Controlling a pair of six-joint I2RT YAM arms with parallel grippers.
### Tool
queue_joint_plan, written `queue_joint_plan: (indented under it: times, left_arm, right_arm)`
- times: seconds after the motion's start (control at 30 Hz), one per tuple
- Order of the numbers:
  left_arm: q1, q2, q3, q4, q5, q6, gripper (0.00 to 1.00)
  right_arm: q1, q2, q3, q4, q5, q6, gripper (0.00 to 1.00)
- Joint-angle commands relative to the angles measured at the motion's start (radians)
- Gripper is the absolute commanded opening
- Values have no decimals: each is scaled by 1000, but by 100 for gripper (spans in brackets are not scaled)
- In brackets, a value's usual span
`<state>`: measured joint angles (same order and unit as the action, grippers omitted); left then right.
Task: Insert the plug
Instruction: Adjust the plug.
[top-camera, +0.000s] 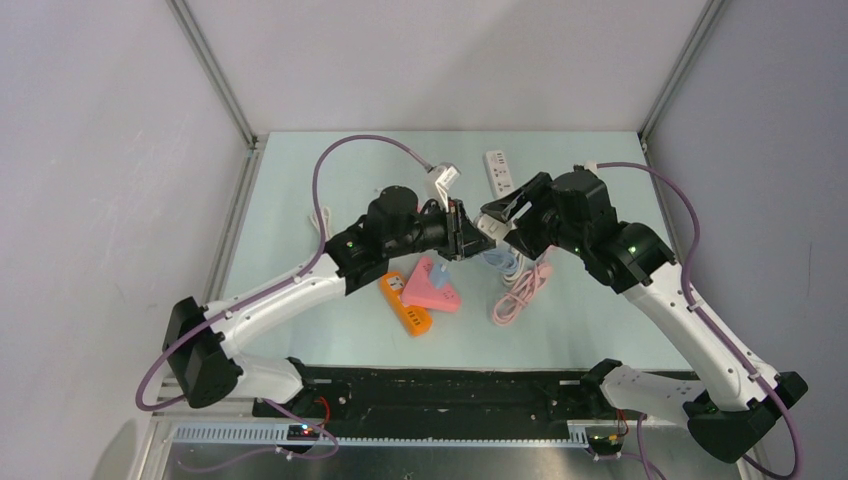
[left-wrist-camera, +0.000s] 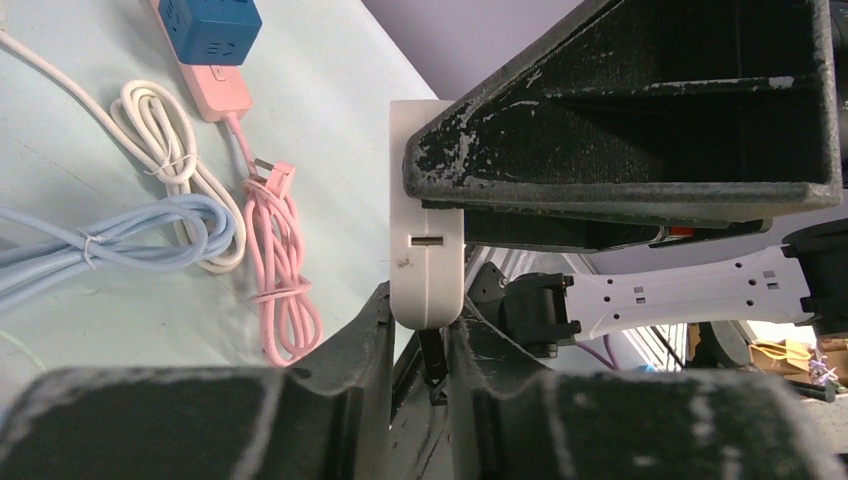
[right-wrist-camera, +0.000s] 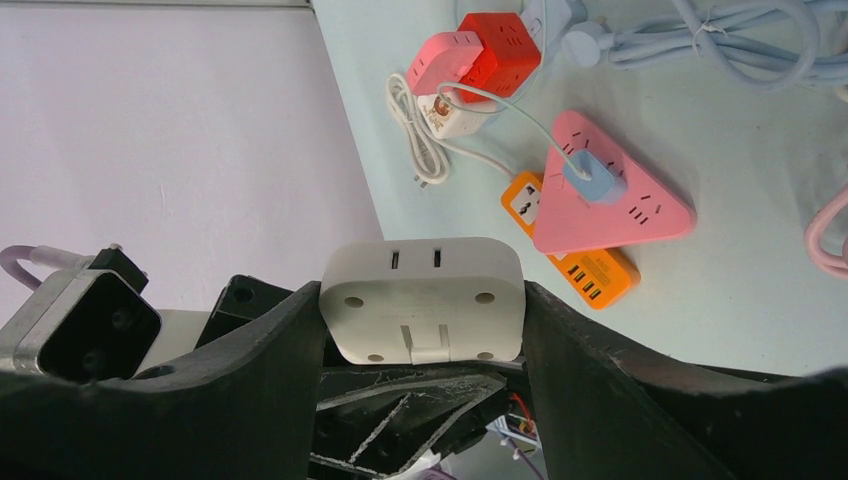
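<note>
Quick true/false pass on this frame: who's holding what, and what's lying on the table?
1. The right gripper holds a white adapter. True.
2. The pink triangular power strip has nothing plugged in. False: a blue plug sits in it.
3. The orange power strip lies partly under the pink one. True.
4. The pink cable runs into the white adapter. False: it lies bundled on the table, apart from the adapter.
5. The left gripper has a finger on either side of the adapter's end. True.
</note>
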<state>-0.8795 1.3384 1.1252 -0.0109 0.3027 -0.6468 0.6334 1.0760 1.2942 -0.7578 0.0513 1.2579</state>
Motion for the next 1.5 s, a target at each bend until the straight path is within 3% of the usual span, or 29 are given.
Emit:
queue_joint_plan:
  times: [0.0,0.07,0.13,0.23,0.33,0.63,1.1,1.17,1.23,1.27,1.33,1.37,1.47]
  left_arm:
    - [-3,-53,-16,17,13,28,42]
    - [-3,-72,-25,17,-4,37,67]
    - [-4,-100,-26,17,-30,39,81]
    - [-2,-110,-8,17,-47,42,87]
    - [-2,-98,12,17,-58,26,85]
    - [3,-62,22,17,-74,-17,62]
    - [31,-145,-23,17,-114,-82,43]
    - [33,-145,-28,17,-112,-81,37]
    - [33,-140,-25,17,-99,-75,23]
    - [33,-135,-25,17,-89,-71,11]
    - [35,-128,-21,17,-67,-63,1]
    - [35,-126,-22,17,-59,-61,1]
    - [41,-120,-21,17,-6,-34,0]
  right_arm:
    - [2,-1,12,31,-7,15,50]
    - [1,1,11,31,-11,15,50]
    - [1,3,12,30,-19,13,50]
    - [2,6,12,34,-31,13,51]
    - [4,10,12,43,-39,14,51]
    - [4,11,11,55,-95,10,52]
    - [3,34,11,45,-163,-31,52]
    - [2,38,11,50,-170,-29,52]
    - [2,43,12,51,-179,-28,53]
    - [3,47,11,51,-185,-27,54]
    - [2,51,10,53,-191,-33,71]
    - [-1,52,10,55,-192,-45,86]
    - [-19,41,1,125,-230,-123,99]
